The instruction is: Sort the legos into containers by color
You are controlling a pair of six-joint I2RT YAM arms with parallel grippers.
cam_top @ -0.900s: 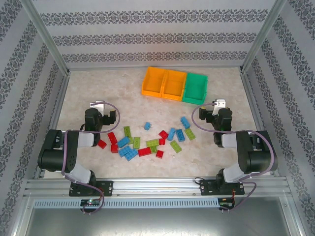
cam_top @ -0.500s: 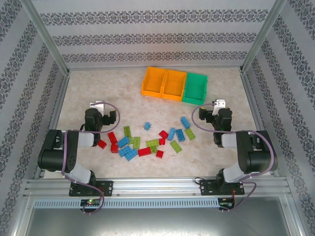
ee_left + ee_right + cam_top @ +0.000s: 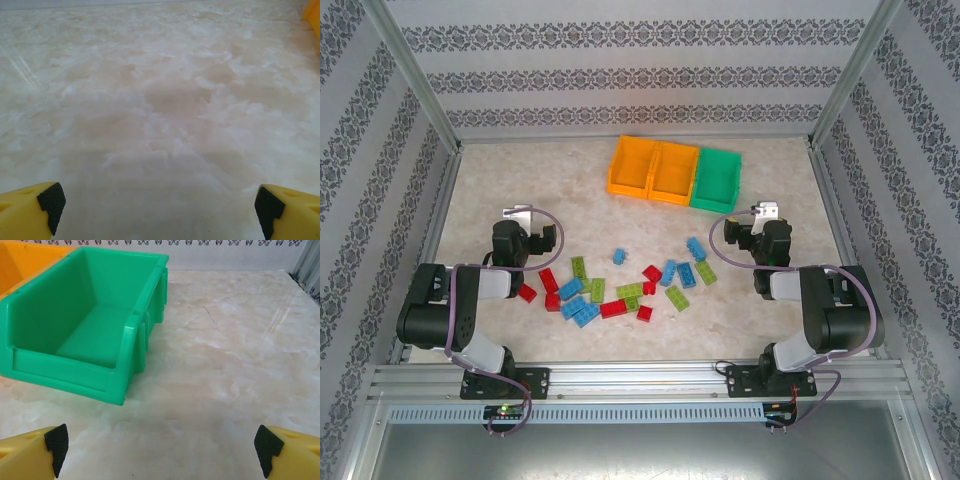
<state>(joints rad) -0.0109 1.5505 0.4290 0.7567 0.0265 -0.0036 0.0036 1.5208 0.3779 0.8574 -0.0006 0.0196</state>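
Red, blue and green legos (image 3: 629,291) lie scattered on the marble table (image 3: 520,180) between the two arms, well apart from the containers (image 3: 654,170) standing in a row farther back. The left gripper (image 3: 160,202) and the right gripper (image 3: 162,442) both stand spread wide and hold nothing. The right one faces the green bin (image 3: 30,365).

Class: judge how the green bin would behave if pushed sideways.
The green bin looks empty and thin-walled, so probably light, sliding easily on the smooth table. It sits against the orange bins, so they would likely shift together. Low and wide, it seems unlikely to tip.
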